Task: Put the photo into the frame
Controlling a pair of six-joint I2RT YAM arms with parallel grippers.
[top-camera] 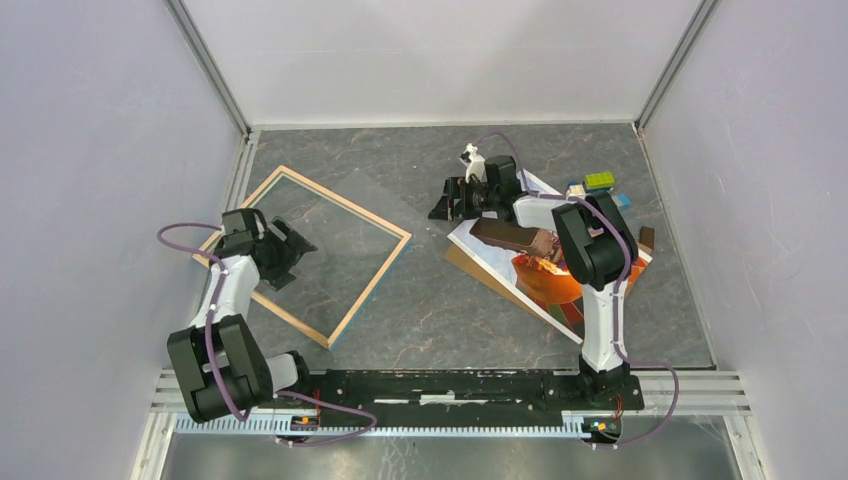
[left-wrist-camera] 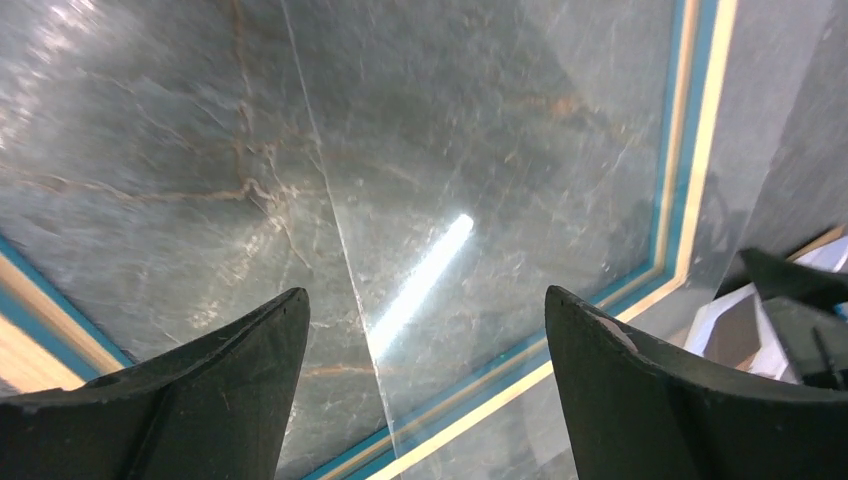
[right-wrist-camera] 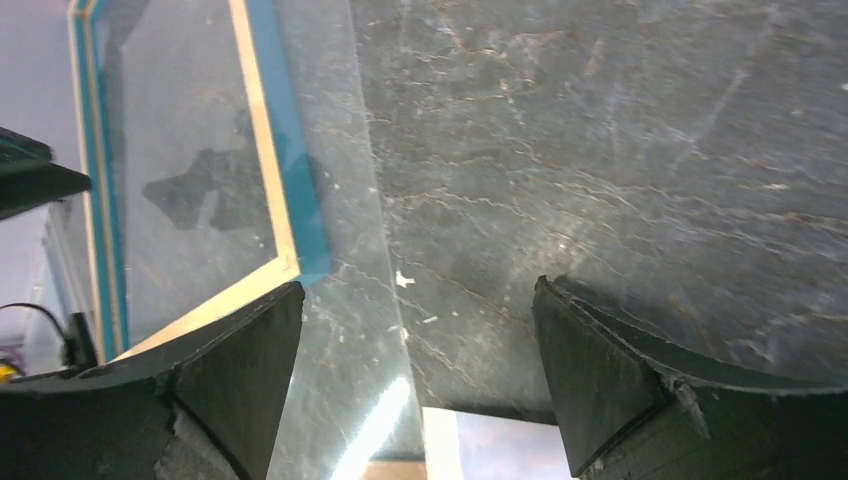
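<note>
Left hand (top-camera: 300,252), top view: fingers spread, grasping nothing, hanging over the left part of the frame.
Frame (top-camera: 346,203), top view: flat on the left of the counter (top-camera: 430,300), wood rim up, so its back lies open to take the photo.
Right hand (top-camera: 442,203), top view: spread and empty over bare counter, between frame and photo.
Photo (top-camera: 545,285), top view: at the right, balloon side up, on a brown board (top-camera: 468,260) under the right arm. It is well apart from the frame and not yet in it.
Pane (left-wrist-camera: 480,150), left wrist: a clear sheet askew over the frame, one edge crossing the opening. It probably needs squaring first.
Pane, right wrist: overhangs the frame's corner (right-wrist-camera: 290,250) onto the counter. Nothing lies between the fingers (right-wrist-camera: 230,390).
</note>
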